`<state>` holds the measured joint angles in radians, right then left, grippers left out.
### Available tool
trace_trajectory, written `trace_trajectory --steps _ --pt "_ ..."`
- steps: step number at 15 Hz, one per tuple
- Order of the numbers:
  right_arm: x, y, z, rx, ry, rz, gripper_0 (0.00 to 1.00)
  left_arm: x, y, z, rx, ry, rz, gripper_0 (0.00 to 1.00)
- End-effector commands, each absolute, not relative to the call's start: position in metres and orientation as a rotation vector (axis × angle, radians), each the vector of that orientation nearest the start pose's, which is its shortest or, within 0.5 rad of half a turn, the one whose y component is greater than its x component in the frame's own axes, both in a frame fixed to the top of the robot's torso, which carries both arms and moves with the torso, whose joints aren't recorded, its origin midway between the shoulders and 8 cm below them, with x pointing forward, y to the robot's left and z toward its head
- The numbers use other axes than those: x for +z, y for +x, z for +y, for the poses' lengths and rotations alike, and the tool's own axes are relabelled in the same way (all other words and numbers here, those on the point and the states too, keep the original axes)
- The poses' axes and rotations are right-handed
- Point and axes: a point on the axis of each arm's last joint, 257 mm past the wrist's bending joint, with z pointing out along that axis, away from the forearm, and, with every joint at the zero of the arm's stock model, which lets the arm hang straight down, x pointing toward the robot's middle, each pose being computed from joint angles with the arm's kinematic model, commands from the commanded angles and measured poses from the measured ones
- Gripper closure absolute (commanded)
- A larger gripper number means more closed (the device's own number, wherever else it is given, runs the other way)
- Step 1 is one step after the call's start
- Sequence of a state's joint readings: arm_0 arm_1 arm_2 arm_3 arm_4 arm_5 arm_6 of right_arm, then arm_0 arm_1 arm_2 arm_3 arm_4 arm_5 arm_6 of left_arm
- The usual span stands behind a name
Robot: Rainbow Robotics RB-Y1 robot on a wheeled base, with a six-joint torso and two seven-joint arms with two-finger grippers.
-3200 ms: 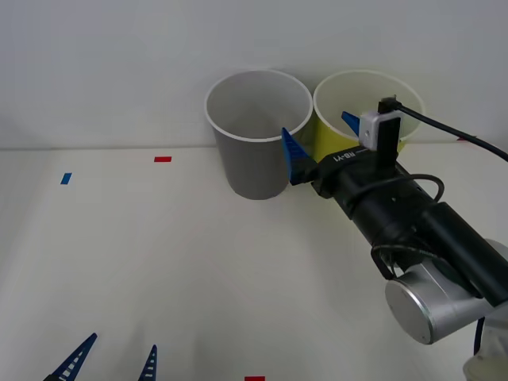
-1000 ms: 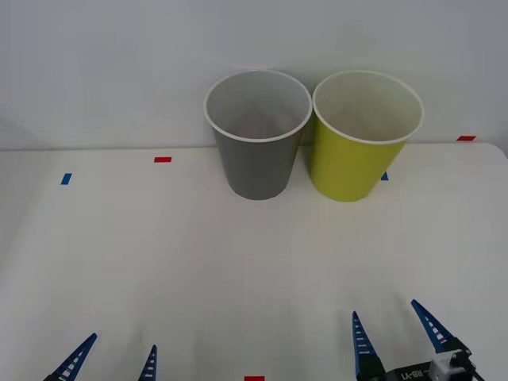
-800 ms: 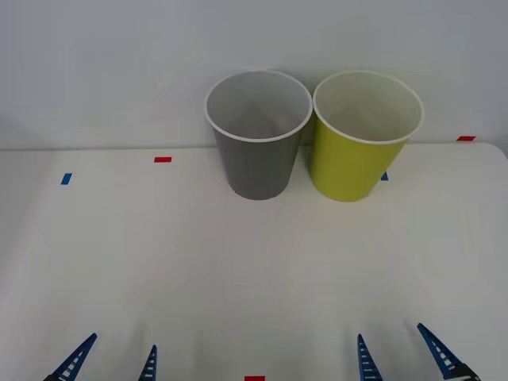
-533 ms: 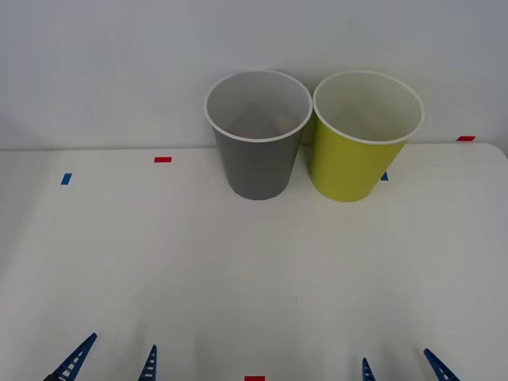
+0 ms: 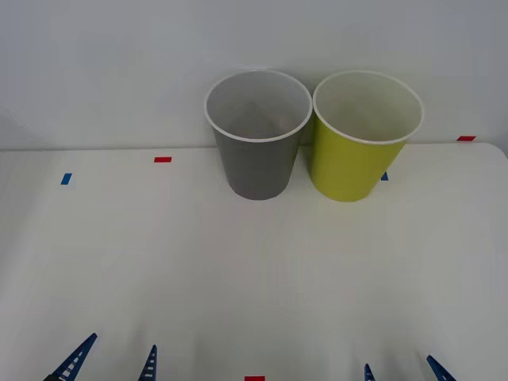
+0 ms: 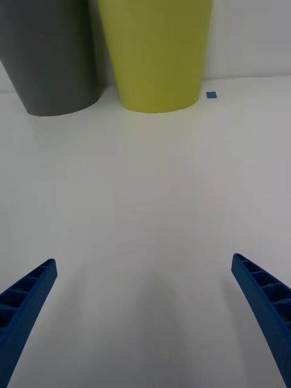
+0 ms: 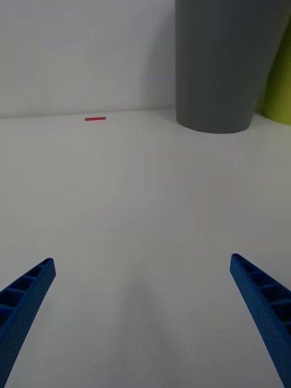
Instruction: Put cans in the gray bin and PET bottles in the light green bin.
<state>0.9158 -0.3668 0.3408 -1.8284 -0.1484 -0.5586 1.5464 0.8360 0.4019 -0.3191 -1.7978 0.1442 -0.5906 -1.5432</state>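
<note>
Gray bin and light green bin standing side by side at bench rear. Left gripper and right gripper hovering at near edge, fingers spread wide, holding nothing. Risk: adjacent rims inviting wrong-bin drop.

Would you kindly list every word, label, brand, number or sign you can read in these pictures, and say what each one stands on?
None: no readable text.
The gray bin and the light green bin have plain walls.
The table carries only blank tape marks: red and blue.
</note>
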Motion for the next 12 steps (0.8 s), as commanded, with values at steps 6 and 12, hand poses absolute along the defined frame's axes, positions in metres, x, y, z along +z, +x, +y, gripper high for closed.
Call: trace_trajectory --steps 6,12 --pt "-0.3290 0.2246 -0.2256 0.135 -0.062 1.719 0.00 -0.3167 0.2483 0.2341 -0.124 0.130 1.648 0.00" --pt "-0.3290 0.2246 -0.2256 0.135 -0.062 1.719 0.00 -0.3167 0.2483 0.2341 -0.124 0.130 1.648 0.00"
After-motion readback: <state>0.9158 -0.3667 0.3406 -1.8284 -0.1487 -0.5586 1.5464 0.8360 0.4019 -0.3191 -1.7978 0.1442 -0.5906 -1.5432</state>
